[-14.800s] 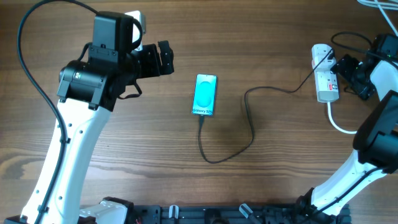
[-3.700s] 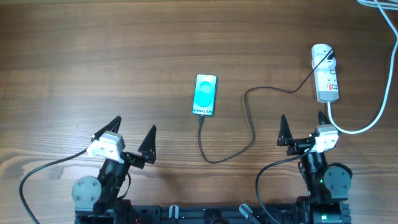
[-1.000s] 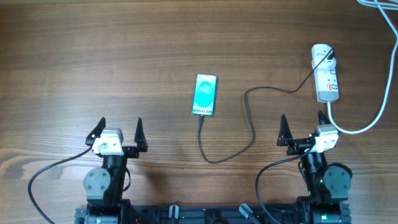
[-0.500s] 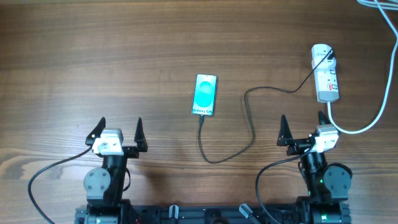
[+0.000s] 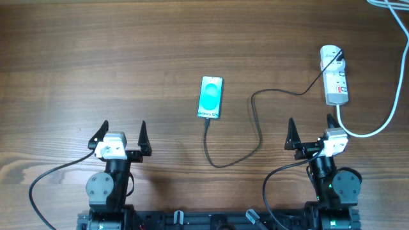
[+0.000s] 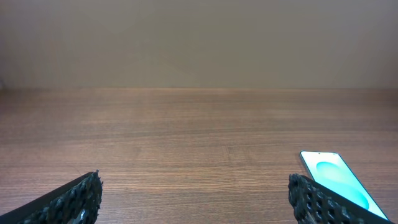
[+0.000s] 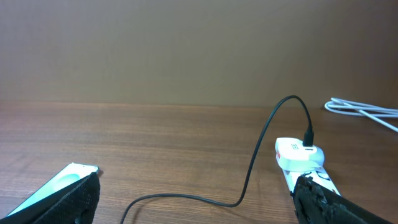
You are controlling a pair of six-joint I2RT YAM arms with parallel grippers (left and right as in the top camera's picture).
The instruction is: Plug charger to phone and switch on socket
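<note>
1. Left gripper (image 5: pixel 122 130): parked at the near edge of the surface (image 5: pixel 128 45), fingers spread wide, holding nothing. Compared with the overhead view a few seconds back, it has squared up from a skewed pose. No movement over the last second.
2. Right gripper (image 5: pixel 310 123): parked at the near edge likewise, fingers splayed, empty. Unchanged across the recent overhead views.
3. Phone (image 5: pixel 211 97): flat at mid-surface, screen lit cyan, in the same spot as in every earlier view.
4. Charger (image 5: pixel 257 131): thin black cable running from the socket in a loop to the phone's near short edge. Its free end (image 5: pixel 208 122) meets that edge. Whether it is seated in the port is too small to confirm.
5. Socket (image 5: pixel 334 83): far right of the surface, black plug (image 5: pixel 338 58) in it, white cord (image 5: pixel 364 134) trailing off. The right gripper was at it earlier and is now well apart.
6. Judgement: both grippers withdrawn from the work sites suggests the task is finished or nearly so. The switch position is not legible.
7. View differences:
   - Only the overhead view shows the cable reaching the phone.
   - The left wrist view shows much of the phone at lower right, with no cable or socket.
   - The right wrist view shows the black plug standing upright in the socket with the cable arching away. The phone sits at its lower left edge, and the connector end is out of frame.
</note>
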